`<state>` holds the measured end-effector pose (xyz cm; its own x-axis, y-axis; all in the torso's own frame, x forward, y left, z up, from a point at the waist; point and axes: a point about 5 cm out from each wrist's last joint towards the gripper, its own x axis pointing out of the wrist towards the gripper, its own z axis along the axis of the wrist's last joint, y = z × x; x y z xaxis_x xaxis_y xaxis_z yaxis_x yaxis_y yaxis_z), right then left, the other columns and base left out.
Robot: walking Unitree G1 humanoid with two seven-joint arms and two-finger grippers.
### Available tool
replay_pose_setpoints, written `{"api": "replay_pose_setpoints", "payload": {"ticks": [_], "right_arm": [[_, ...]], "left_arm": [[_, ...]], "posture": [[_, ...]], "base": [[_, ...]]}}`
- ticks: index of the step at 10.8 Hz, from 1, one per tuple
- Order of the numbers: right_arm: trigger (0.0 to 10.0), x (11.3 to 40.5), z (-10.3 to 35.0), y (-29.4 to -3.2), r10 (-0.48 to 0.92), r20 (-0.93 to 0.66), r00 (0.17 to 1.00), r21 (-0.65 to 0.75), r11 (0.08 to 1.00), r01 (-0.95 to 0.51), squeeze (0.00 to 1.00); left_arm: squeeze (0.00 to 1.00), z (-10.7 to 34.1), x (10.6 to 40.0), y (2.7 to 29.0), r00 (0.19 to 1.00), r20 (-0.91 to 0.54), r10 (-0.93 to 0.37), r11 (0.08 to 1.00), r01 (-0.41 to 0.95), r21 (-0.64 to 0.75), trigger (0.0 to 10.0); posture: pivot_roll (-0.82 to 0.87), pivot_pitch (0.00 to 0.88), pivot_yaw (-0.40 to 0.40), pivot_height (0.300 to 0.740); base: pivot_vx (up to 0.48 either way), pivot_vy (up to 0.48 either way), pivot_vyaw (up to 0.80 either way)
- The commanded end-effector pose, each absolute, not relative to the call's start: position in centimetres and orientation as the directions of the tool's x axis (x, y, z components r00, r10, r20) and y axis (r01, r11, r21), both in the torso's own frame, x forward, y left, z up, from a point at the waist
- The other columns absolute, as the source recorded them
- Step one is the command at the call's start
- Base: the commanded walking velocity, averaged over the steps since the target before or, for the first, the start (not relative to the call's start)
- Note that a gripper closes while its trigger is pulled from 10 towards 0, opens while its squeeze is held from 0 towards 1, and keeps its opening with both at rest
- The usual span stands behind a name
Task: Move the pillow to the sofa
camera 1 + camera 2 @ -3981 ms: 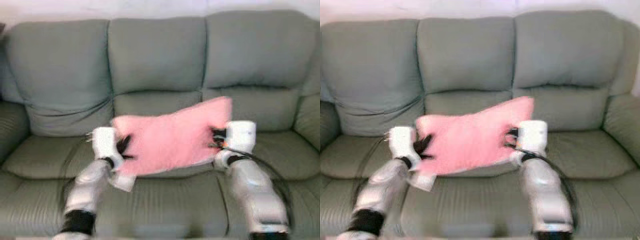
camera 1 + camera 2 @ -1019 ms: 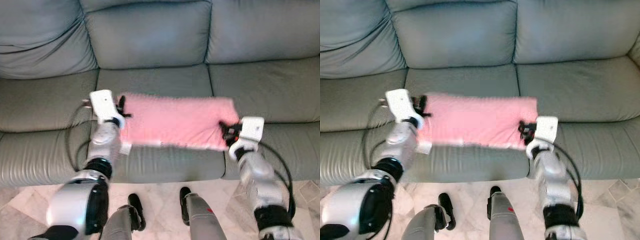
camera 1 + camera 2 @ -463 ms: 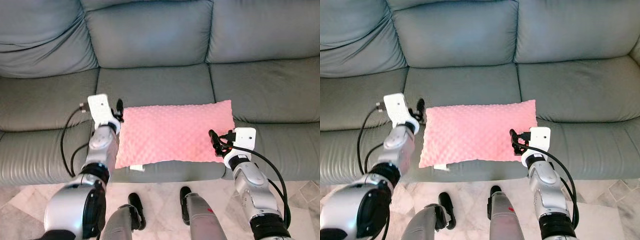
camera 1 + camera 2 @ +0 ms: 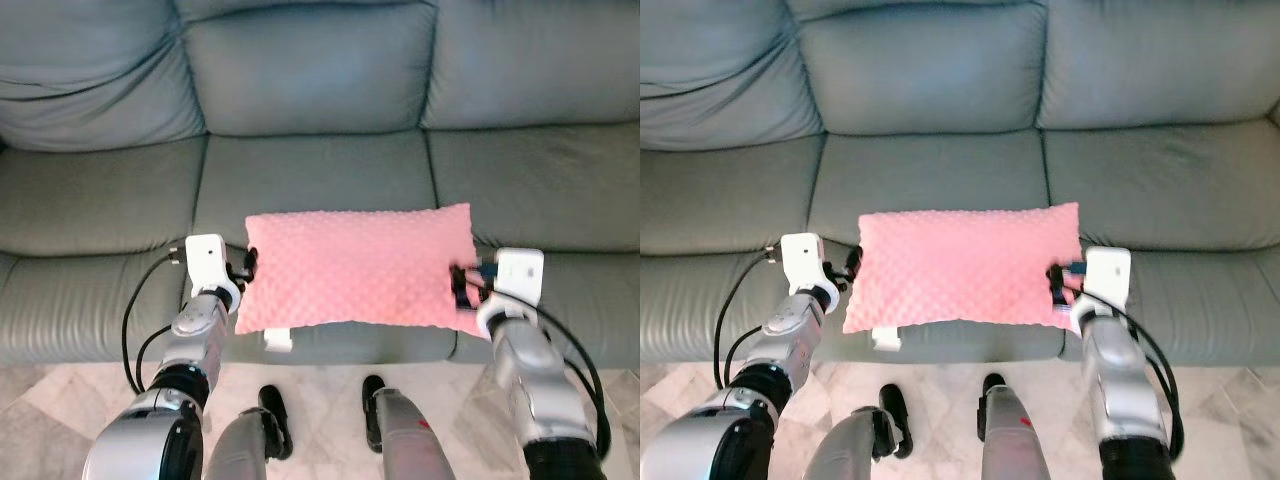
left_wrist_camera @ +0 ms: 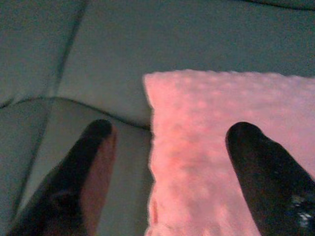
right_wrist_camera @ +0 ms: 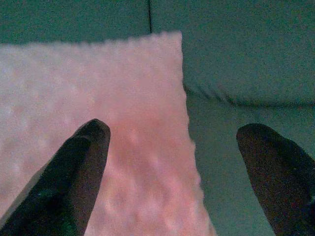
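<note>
I count one pink pillow point(image 4: 358, 265) on the front edge of one grey sofa point(image 4: 320, 110), its three seat cushions, and my two grippers.

Pink pillow point(image 4: 360, 266), bumpy dotted texture all over, a small white tag at its front edge. Grey-green sofa point(image 4: 320, 110), plain, no print. The left pincer point(image 5: 170, 169) and right pincer point(image 6: 189, 174) show glossy black fingers on white wrist blocks and silver arms with black cables. Pale marbled floor point(image 4: 60, 400), beige and cream veining.
</note>
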<state>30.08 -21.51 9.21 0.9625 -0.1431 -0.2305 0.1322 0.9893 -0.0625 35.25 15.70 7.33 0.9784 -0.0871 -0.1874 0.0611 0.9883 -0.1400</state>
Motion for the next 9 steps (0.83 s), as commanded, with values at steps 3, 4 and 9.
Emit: {"api": "replay_pose_setpoints", "payload": {"ticks": [3, 4, 9], "right_arm": [[10.0, 27.2, 7.0, -23.0, -0.201, -0.408, 0.891, -0.083, 0.980, 0.183, 1.00], [10.0, 26.1, 5.8, -23.6, -0.242, -0.460, 0.854, -0.109, 0.970, 0.216, 1.00], [10.0, 25.2, 2.9, -24.8, -0.215, -0.590, 0.778, -0.192, 0.974, 0.123, 0.91]], "left_arm": [[1.00, 4.0, 32.7, 16.4, 0.925, -0.328, -0.191, 0.979, 0.154, -0.135, 10.0], [1.00, 1.2, 30.4, 15.7, 0.833, -0.472, -0.288, 0.957, 0.235, -0.170, 10.0], [0.36, 0.0, 28.4, 10.5, 0.661, -0.539, -0.523, 0.845, 0.483, -0.228, 10.0]], "posture": [[-0.28, 0.314, 0.084, 0.740], [-0.28, 0.314, 0.089, 0.740], [-0.27, 0.354, 0.096, 0.740]], "base": [[0.000, 0.000, 0.00], [0.000, 0.000, 0.00], [0.000, 0.000, 0.00]]}}
